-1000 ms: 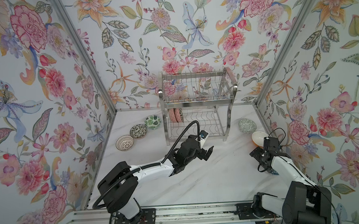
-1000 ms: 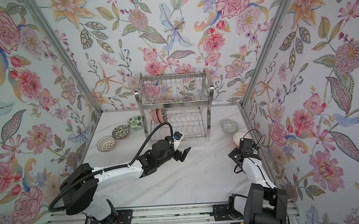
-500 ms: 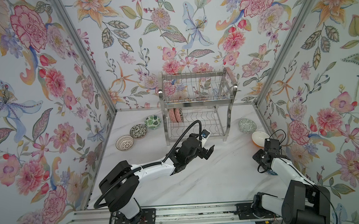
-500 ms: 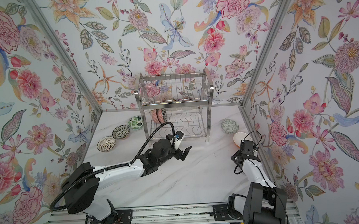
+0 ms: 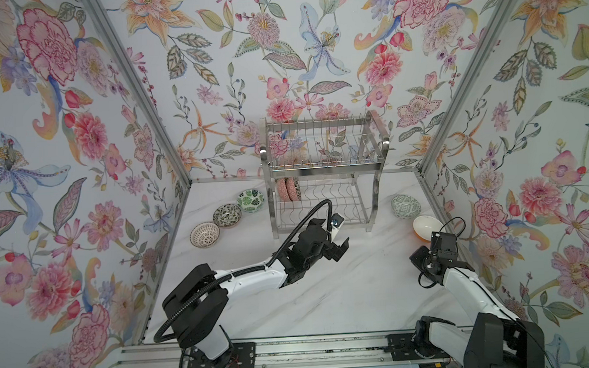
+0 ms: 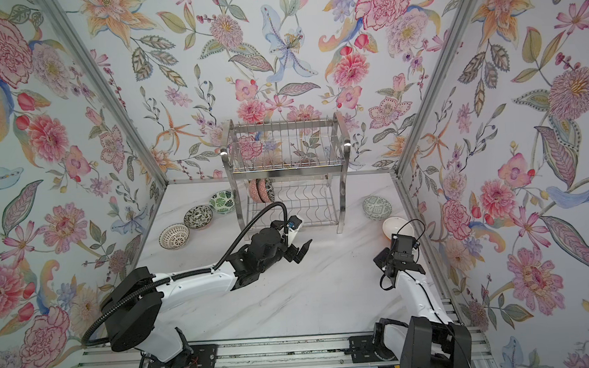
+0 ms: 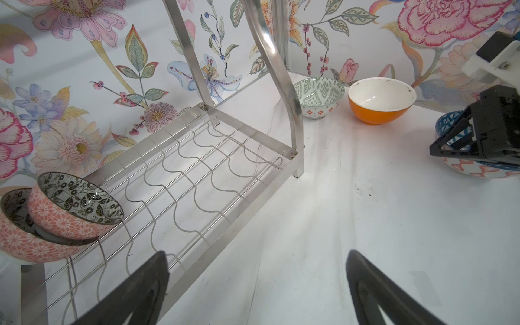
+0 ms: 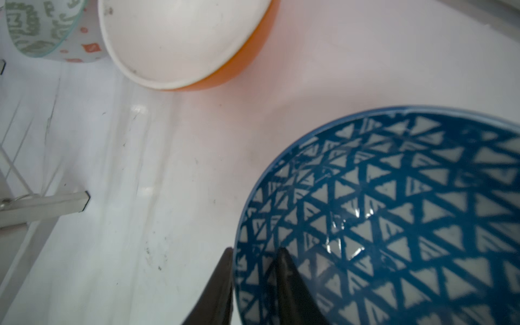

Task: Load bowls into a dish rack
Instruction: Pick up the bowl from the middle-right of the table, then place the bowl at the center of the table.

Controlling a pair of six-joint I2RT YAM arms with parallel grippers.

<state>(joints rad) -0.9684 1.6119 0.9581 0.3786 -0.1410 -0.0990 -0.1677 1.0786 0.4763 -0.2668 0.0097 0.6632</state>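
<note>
Right wrist view: glossy blue-triangle bowl [image 8: 394, 211], rim seemingly pinched by right gripper [image 8: 255, 250]; left gripper [image 7: 257, 251] spread wide.

Left gripper [image 5: 341, 250] wide, right gripper [image 8: 256, 250] narrow.

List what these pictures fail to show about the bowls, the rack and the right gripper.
- Blue-triangle bowl: hidden beneath the right arm's wrist in both top views; cut off by the frame edge in the right wrist view.
- Right gripper: fingers straddle that bowl's rim, but whether they clamp it is unclear.
- Dish rack upper tier: contents blurred behind wires in both top views.
</note>
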